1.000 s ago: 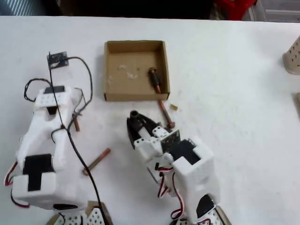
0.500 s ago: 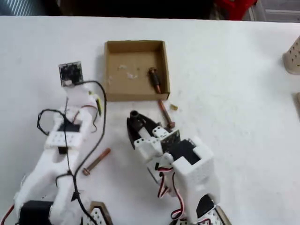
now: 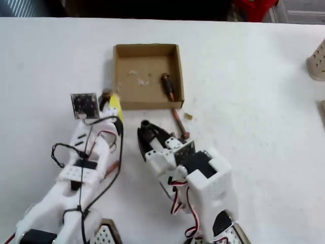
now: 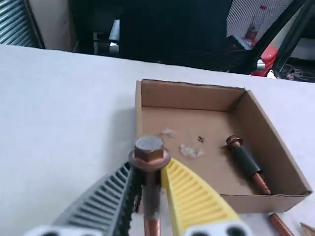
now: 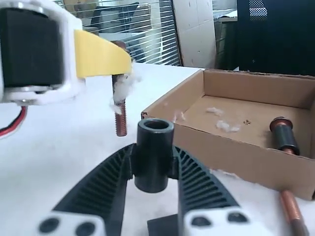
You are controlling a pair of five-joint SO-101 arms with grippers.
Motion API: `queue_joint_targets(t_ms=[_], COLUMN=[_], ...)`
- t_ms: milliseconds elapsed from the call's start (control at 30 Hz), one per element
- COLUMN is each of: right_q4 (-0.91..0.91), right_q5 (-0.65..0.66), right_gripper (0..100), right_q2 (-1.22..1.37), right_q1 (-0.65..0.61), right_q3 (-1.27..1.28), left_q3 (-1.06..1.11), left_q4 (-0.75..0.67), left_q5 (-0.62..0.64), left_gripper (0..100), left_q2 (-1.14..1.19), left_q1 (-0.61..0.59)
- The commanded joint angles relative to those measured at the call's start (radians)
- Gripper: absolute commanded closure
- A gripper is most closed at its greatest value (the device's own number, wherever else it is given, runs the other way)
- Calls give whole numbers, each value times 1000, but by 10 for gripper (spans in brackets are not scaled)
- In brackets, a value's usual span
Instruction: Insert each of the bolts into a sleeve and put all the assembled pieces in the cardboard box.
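My left gripper (image 4: 147,169) is shut on a copper bolt (image 4: 149,153), held head up just outside the cardboard box (image 4: 147,101). In the high view this gripper (image 3: 108,103) is at the box's (image 3: 120,76) front left corner. My right gripper (image 5: 153,160) is shut on an upright black sleeve (image 5: 155,152), and the held bolt (image 5: 119,120) hangs a little beyond and to one side of its mouth. Seen from above, the sleeve (image 3: 145,128) stands in front of the box. One assembled piece (image 3: 167,86) lies inside the box.
A loose bolt (image 3: 179,123) lies against the box's front right corner, beside my right gripper. Another bolt (image 3: 114,166) lies on the table, partly under the left arm. A beige block (image 3: 317,61) stands at the far right edge.
The left arm has swung from the table's left side toward the box front with the bolt in its gripper. The right arm and its sleeve have stayed still.
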Motion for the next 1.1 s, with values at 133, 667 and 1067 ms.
queue_joint_targets(t_ms=[133, 667, 1067], right_q4=[-25, -27, -25], right_q5=[14, 18, 18], right_gripper=[982, 982, 982], right_q2=[-4, 62, 64], right_q1=[-12, -50, -31], right_q3=[-15, -41, -64], left_q3=[138, 150, 195], left_q4=[-396, -488, -407], left_q5=[2, 3, 5], left_gripper=[980, 980, 980], left_q2=[-50, -51, -191], left_q1=[117, 151, 159])
